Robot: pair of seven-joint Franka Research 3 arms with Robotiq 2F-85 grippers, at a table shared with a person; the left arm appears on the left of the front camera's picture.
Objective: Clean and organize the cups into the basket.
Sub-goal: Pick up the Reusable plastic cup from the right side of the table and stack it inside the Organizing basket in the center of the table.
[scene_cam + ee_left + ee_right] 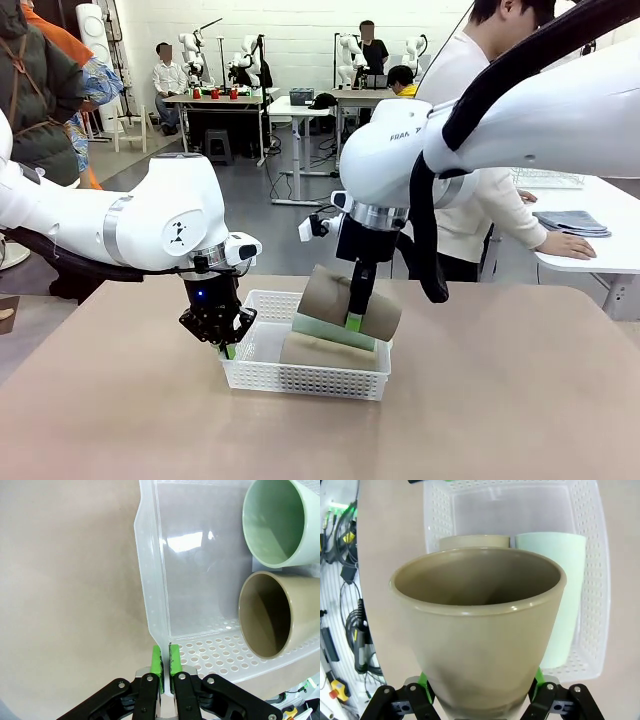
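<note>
Right now we see the left gripper (229,338) w/ its green pads pressed together on the left-end wall of the white lattice basket (300,378), the thin plastic rim nipped between them; the left wrist cam shows the same pinch. The basket sits on the tan table (500,400), approx. mid-table. Inside it we count two cups lying on their sides, side by side: a mint green cup (335,332) and a tan cup (325,352). The tan one is nearer the robot, and both open mouths face the left gripper's end. The right gripper (352,318) is clamped on a second tan cup (330,295), fingers either side of its body, holding it sideways just above the two in the basket. We can't tell whether it touches them. A person (480,150) stands at the far side.
</note>
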